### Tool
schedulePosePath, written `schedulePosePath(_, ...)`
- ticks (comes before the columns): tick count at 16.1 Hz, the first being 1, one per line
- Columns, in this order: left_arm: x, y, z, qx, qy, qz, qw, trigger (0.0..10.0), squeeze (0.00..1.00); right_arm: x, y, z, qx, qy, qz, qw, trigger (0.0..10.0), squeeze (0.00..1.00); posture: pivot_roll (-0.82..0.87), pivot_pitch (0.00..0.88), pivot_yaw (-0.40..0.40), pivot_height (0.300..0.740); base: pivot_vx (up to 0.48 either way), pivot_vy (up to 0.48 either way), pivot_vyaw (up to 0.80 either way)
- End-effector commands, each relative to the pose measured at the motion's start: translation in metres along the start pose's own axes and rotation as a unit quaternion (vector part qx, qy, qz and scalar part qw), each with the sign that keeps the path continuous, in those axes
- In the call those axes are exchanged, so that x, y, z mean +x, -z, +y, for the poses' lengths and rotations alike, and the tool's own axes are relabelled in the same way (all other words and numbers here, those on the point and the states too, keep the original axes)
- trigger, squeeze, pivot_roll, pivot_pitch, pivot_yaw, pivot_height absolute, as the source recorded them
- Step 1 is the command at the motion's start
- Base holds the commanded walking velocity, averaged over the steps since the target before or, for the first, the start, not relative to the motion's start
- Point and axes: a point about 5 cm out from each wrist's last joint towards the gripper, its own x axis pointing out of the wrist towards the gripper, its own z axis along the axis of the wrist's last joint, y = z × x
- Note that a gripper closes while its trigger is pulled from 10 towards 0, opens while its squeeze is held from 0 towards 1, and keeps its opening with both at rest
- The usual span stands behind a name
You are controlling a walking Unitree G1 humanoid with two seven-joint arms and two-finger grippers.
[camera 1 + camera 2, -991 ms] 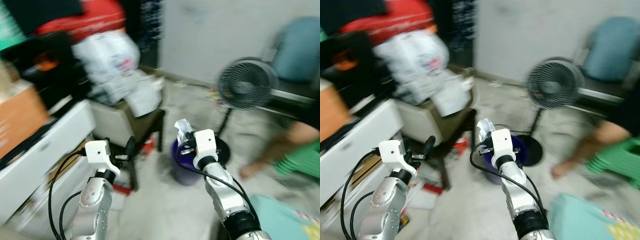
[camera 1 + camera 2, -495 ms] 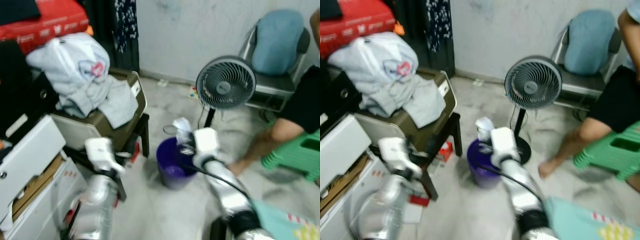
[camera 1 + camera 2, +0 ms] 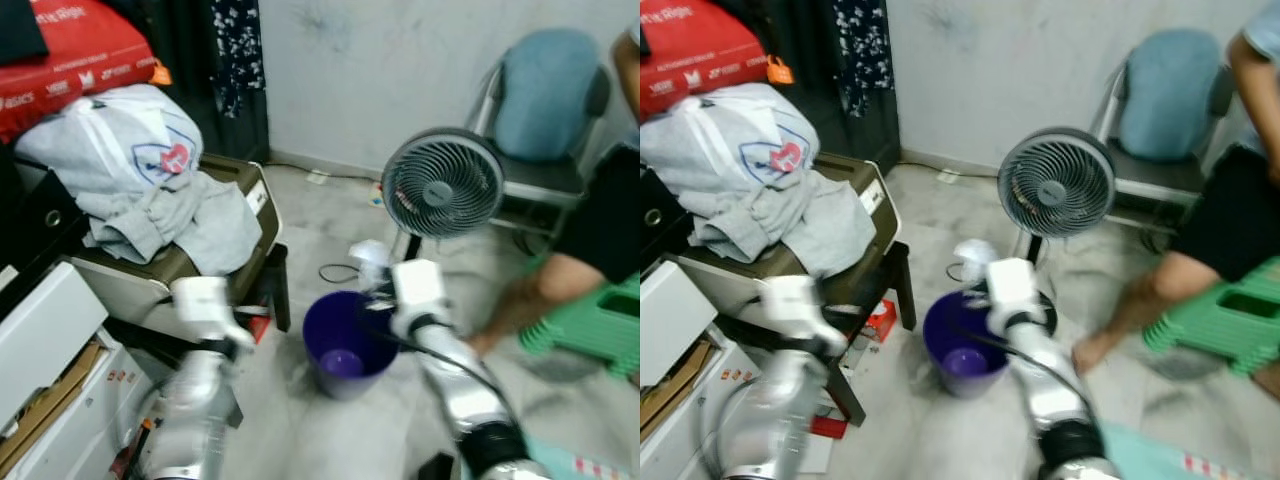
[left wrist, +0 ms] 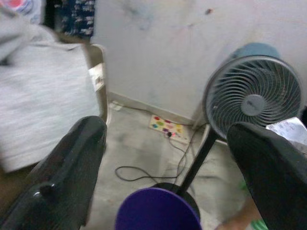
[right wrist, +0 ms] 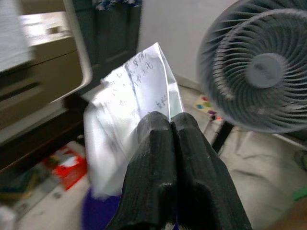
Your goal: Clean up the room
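My right gripper (image 5: pixel 170 125) pinches a paper (image 5: pixel 129 110) just above the purple bin (image 3: pixel 345 343) – left gripper (image 4: pixel 163 163) wide – paper's light, cd flutter past the rim

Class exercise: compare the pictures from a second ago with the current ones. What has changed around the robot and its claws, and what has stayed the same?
The camera has swung: the purple bin and fan now sit more centrally. The right claw is still near the bin's far rim. It stays shut on the crumpled paper; the left claw stays open and empty.
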Motion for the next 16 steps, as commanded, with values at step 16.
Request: schedulePosePath(16, -0.0002, -0.0012, 0.0076, 0.007, -0.020, 0.001, 1.000, 10.0, 0.00, 0.0061, -0.0078, 0.0137, 0.003, -0.019, -0.011, 1.000, 10.0, 0.00, -0.06, 0.000, -0.026, 0.740, 0.357, 0.000, 0.00)
